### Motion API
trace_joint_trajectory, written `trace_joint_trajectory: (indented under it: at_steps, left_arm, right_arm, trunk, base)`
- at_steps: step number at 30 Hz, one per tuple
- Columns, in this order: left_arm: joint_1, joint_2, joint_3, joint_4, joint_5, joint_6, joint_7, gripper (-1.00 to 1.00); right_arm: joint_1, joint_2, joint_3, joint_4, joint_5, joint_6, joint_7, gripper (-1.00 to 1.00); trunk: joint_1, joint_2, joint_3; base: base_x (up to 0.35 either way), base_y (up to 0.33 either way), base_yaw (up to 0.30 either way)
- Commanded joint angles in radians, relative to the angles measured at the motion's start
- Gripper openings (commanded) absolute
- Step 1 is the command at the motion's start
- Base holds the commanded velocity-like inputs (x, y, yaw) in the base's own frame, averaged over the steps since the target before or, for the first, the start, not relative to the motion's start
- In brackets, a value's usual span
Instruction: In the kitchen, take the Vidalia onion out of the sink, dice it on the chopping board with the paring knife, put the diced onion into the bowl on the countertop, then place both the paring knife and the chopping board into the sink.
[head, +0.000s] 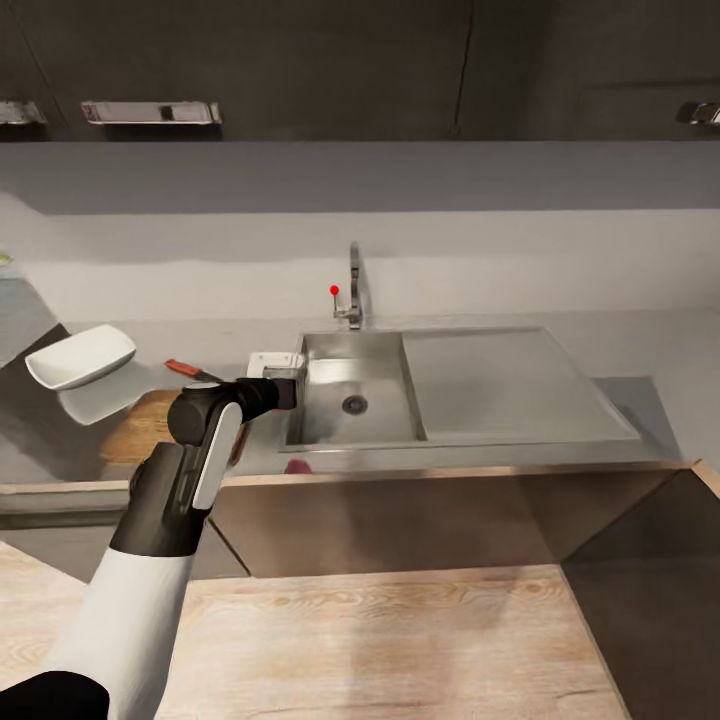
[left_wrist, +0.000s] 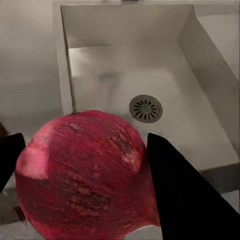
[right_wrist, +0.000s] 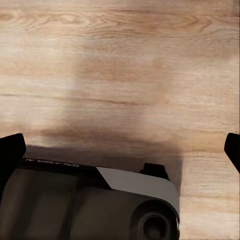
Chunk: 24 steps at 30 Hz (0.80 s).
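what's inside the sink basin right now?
The sink basin holds just its round drain; the floor around it looks bare. The onion, reddish-purple here, sits between the left gripper fingers and covers the view of the near rim.

Head view: left arm (head: 205, 455) covers most of the chopping board (head: 140, 425); only its left part shows. Paring knife (head: 190, 369): red handle visible, blade tip lost behind the wrist. Left gripper (head: 290, 385) fingertips too small to resolve. Left wrist view: onion (left_wrist: 85, 175) cut off at the lower frame edge; both fingers (left_wrist: 185, 195) run out of frame. Right wrist view: fingertips (right_wrist: 11, 150) clipped at the side edges.
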Motion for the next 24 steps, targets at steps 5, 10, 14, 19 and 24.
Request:
trace_joint_trajectory:
  at_steps: [5, 10, 14, 19, 24]
  left_arm:
    - [-0.001, 0.001, 0.000, 0.000, 0.007, 0.004, 0.005, -1.00]
    - [-0.001, 0.001, 0.000, 0.001, 0.007, 0.004, 0.005, -1.00]
    - [-0.001, 0.002, 0.000, 0.001, 0.007, 0.004, 0.005, -1.00]
    - [-0.001, 0.006, 0.000, 0.001, 0.007, 0.004, 0.005, -1.00]
    - [-0.001, 0.006, 0.000, 0.003, 0.007, 0.004, 0.005, -1.00]
  right_arm:
    - [-0.001, 0.000, 0.007, 0.001, -0.007, -0.004, -0.001, 1.00]
    - [-0.001, 0.000, 0.007, 0.001, -0.007, -0.004, -0.001, 1.00]
    - [-0.001, 0.000, 0.007, 0.001, -0.007, -0.004, -0.001, 1.00]
    - [-0.001, 0.000, 0.007, 0.001, -0.007, -0.004, -0.001, 1.00]
    - [-0.001, 0.000, 0.007, 0.001, -0.007, -0.004, -0.001, 1.00]
  trunk:
    - [0.000, -0.001, -0.001]
    - [0.000, -0.001, -0.001]
    - [0.000, -0.001, -0.001]
    - [0.000, -0.001, -0.001]
    - [0.000, -0.001, -0.001]
  base:
    - [-0.218, 0.249, 0.000]
    - [-0.072, 0.300, 0.000]
    - [-0.008, 0.315, 0.000]
    - [-0.001, 0.317, 0.000]
    - [0.000, 0.317, 0.000]
